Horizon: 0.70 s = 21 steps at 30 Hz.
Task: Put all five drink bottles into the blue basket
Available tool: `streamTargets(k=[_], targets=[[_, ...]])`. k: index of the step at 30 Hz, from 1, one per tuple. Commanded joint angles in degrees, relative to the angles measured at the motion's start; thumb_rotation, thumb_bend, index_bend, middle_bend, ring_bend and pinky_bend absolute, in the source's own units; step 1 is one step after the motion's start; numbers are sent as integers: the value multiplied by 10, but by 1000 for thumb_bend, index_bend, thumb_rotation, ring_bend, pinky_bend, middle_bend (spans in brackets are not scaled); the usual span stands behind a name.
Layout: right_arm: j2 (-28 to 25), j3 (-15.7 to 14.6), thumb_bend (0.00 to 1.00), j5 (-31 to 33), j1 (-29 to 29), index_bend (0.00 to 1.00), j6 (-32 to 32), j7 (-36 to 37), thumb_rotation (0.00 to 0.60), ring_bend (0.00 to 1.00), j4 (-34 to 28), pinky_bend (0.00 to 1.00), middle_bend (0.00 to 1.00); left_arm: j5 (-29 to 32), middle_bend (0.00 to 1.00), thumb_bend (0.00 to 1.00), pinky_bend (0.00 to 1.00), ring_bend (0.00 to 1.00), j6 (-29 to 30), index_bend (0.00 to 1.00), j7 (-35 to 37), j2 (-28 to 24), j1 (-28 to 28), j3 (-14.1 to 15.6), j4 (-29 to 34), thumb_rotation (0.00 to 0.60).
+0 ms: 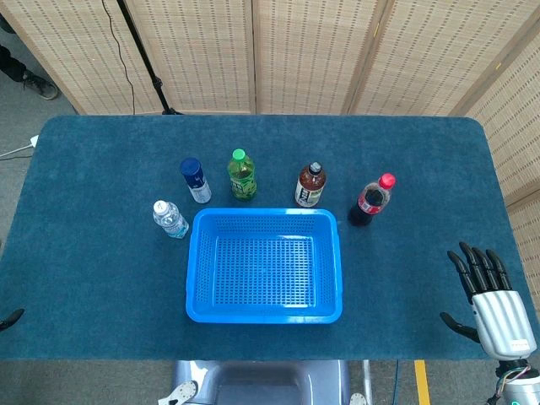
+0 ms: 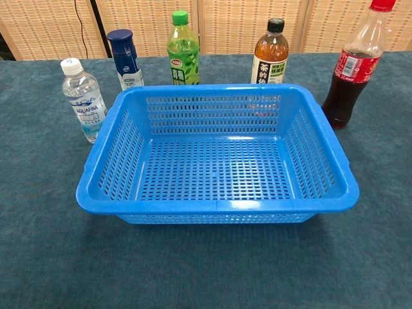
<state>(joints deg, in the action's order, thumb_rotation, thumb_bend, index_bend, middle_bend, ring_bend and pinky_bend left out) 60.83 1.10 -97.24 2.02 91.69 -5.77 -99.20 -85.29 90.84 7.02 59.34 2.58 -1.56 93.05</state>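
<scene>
A teal-carpeted table [image 1: 101, 278] carries a blue basket [image 1: 264, 317], its long axis running left to right, holding nothing, with bare carpet open on its near, left and right sides. Five bottles stand upright, caps up, along its far rim: a cola bottle [image 1: 369, 201] off the far-right corner, a brown tea bottle [image 1: 310, 186], a green tea bottle [image 1: 242, 175], a blue-capped bottle [image 1: 195, 180] and a water bottle [image 1: 170, 218] off the far-left corner. Well right of the basket, the right hand [image 1: 494, 304] is released, fingers spread. The left hand [image 1: 10, 319] barely shows; its state cannot be told.
</scene>
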Motion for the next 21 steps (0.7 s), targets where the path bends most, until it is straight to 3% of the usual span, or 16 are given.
streamTargets(k=[1,14,21], targets=[[0,0,0,0,1,0,-2,1,600,0,0,0,0,-2,0,0,0,0,0,0,2,0,0,1,-1,600],[-3,0,0,-4,6,0,-4,40,600,0,5,0,0,-8,0,0,0,0,3,0,6,0,1,2,-2,600],[8,20,0,23,21,0,-12,95,600,0,35,0,0,-11,0,0,0,0,5,0,12,-2,2,2,-3,600]])
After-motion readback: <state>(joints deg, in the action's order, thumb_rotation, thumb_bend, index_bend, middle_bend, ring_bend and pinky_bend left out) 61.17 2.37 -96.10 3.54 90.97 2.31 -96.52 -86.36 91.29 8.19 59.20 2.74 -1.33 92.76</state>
